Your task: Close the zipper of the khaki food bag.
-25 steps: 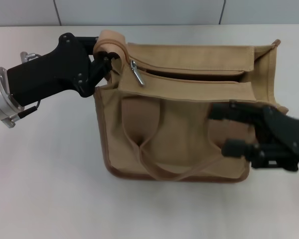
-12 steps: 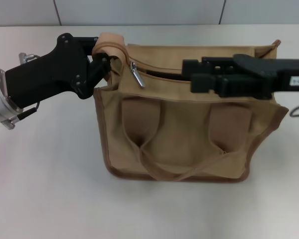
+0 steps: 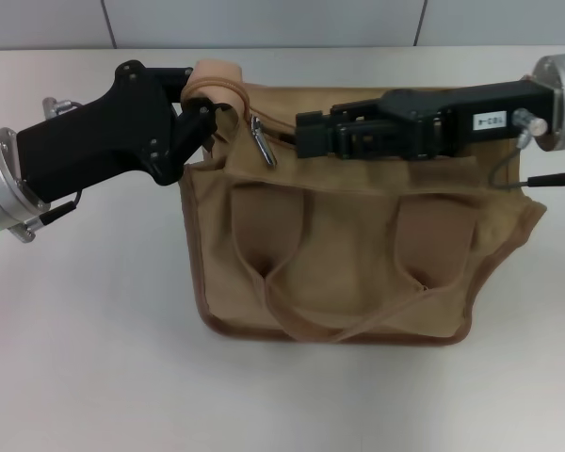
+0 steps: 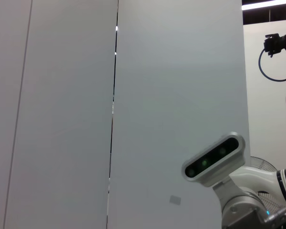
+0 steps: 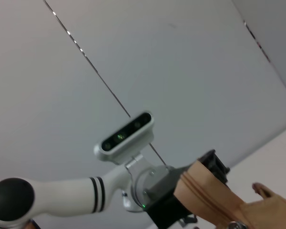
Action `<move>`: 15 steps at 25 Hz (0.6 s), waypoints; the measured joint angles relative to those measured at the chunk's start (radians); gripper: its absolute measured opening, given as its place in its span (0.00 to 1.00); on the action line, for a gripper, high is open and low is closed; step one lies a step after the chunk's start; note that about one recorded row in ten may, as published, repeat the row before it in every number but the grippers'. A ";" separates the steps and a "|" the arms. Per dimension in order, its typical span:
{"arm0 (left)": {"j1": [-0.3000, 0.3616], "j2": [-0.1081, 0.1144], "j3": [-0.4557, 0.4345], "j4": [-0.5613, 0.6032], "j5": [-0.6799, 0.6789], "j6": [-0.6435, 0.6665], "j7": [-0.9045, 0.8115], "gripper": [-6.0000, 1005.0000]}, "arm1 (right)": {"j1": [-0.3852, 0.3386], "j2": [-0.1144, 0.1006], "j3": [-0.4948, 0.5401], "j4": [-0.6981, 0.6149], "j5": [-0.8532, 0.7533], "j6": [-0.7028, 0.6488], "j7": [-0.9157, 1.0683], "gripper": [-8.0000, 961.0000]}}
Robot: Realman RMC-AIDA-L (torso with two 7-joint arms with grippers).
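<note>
The khaki food bag (image 3: 344, 240) lies on the white table with its handle straps facing me. The silver zipper slider and its pull tab (image 3: 263, 144) sit at the bag's top left end. My left gripper (image 3: 200, 111) is shut on the tan end loop (image 3: 215, 81) of the bag at its top left corner. My right gripper (image 3: 299, 135) reaches in from the right, lies over the bag's top and covers most of the zipper line. Its fingers look apart, and the tips stand just right of the pull tab without holding it. The right wrist view shows the tan loop (image 5: 207, 193).
The white table (image 3: 94, 330) spreads around the bag, with a grey wall behind it. A cable (image 3: 537, 179) hangs from my right wrist over the bag's right end. Both wrist views show mostly wall and my other arm (image 4: 212, 160).
My right arm swung from the bag's front right over its top and moved left along the zipper toward the slider. My left gripper kept its hold on the end loop.
</note>
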 joint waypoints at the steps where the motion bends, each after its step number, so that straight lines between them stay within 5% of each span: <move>1: -0.001 0.000 0.000 0.000 -0.001 0.000 0.000 0.03 | 0.005 0.001 -0.015 -0.003 0.000 0.012 0.010 0.50; 15: -0.060 -0.002 0.000 -0.054 -0.010 -0.009 0.009 0.05 | 0.040 0.023 -0.146 -0.037 0.002 0.124 0.050 0.46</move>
